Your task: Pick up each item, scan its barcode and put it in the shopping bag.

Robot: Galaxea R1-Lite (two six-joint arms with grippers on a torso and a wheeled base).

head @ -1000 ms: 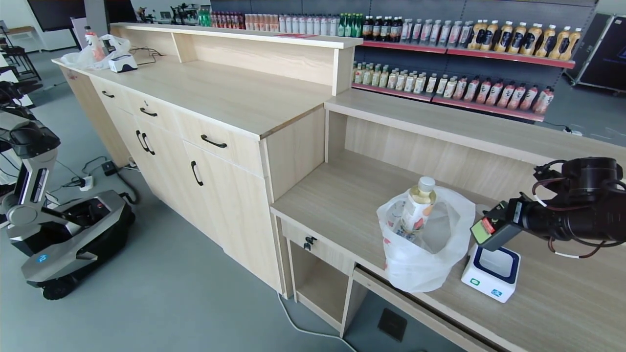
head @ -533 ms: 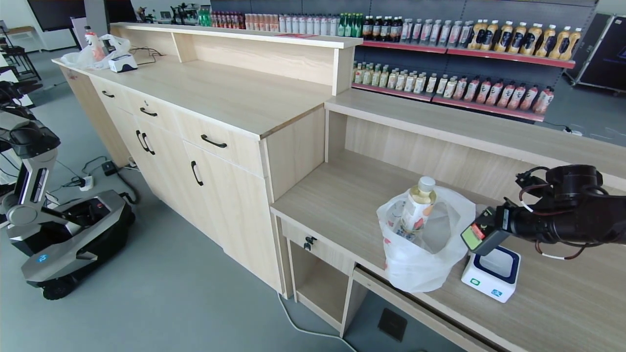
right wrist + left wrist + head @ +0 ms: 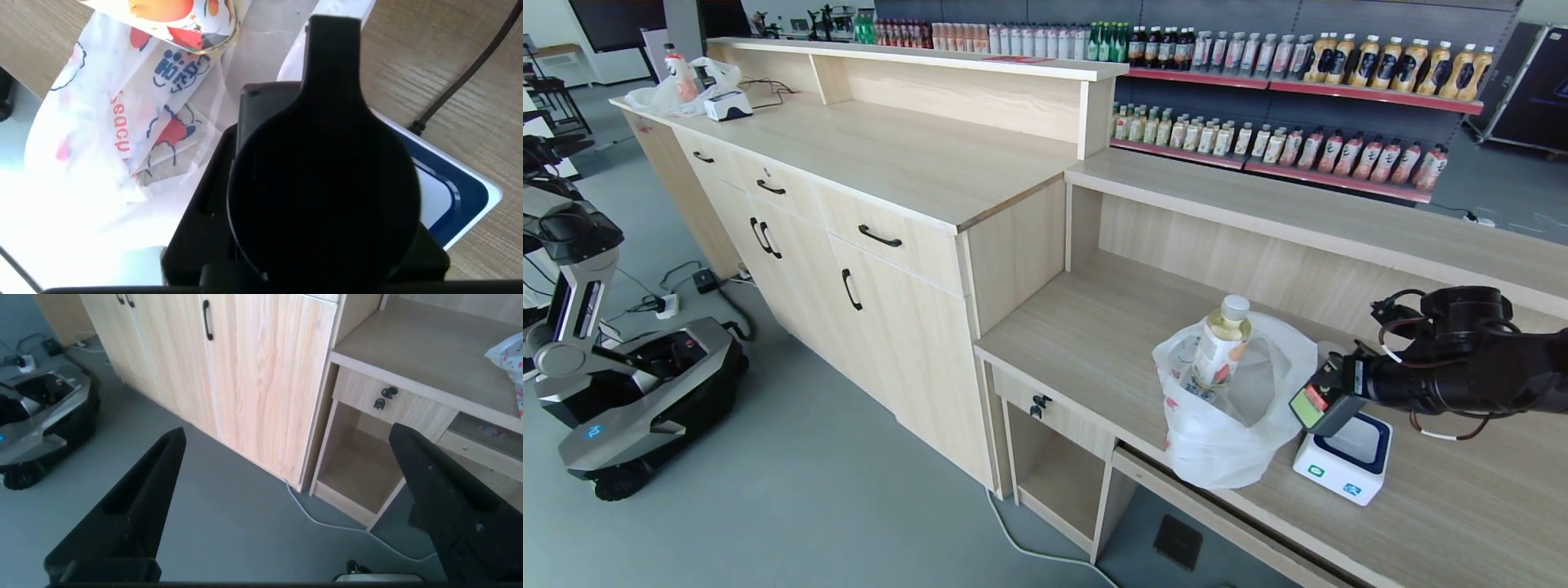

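The right gripper (image 3: 1331, 392) holds a dark, green-and-red-labelled item (image 3: 1312, 406) just above the white scanner (image 3: 1339, 474) beside the shopping bag (image 3: 1217, 445), so the scan looks in hand, a short carry over the bag's mouth next, while the left gripper (image 3: 286, 441) hangs wide open.

Long pale wooden counter (image 3: 907, 155) runs off to the far left, black-handled cabinet doors (image 3: 890, 343) beneath. Drink bottles (image 3: 1274, 147) line the red-edged shelves (image 3: 1339, 182) far right. White cable (image 3: 1029, 549) trails over the grey floor (image 3: 792, 506).
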